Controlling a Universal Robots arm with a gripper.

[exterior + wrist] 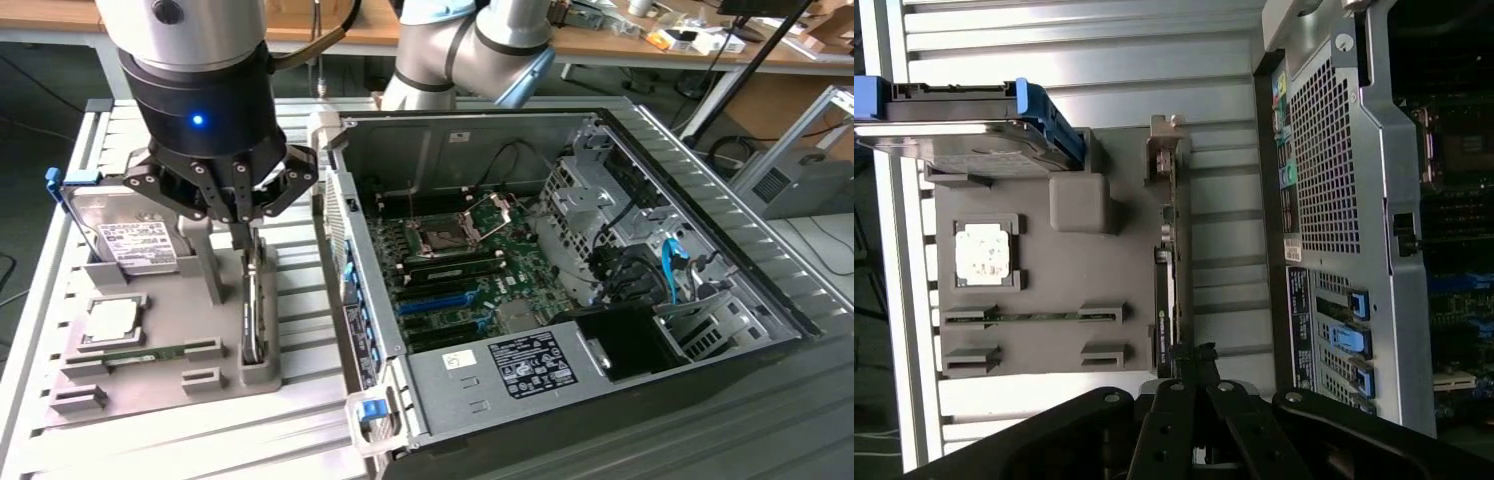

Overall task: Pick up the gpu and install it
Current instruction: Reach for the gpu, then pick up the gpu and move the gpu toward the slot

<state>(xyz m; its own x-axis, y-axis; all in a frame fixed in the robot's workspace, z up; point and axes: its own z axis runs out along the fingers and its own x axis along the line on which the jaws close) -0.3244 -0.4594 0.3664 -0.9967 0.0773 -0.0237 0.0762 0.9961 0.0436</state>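
Grey fixture point(160, 400) holding gpu point(254, 325) on edge; gripper point(242, 222) pinched onto its top edge, beside open case point(727, 225).

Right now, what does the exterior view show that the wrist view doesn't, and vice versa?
The exterior view adds the robot arm, plus the power supply and blue cables inside the computer case. The wrist view shows more of the case's perforated rear grille. Both share the shut gripper at the gpu, standing on edge in the grey holder with the hard drive, processor chip and memory stick.
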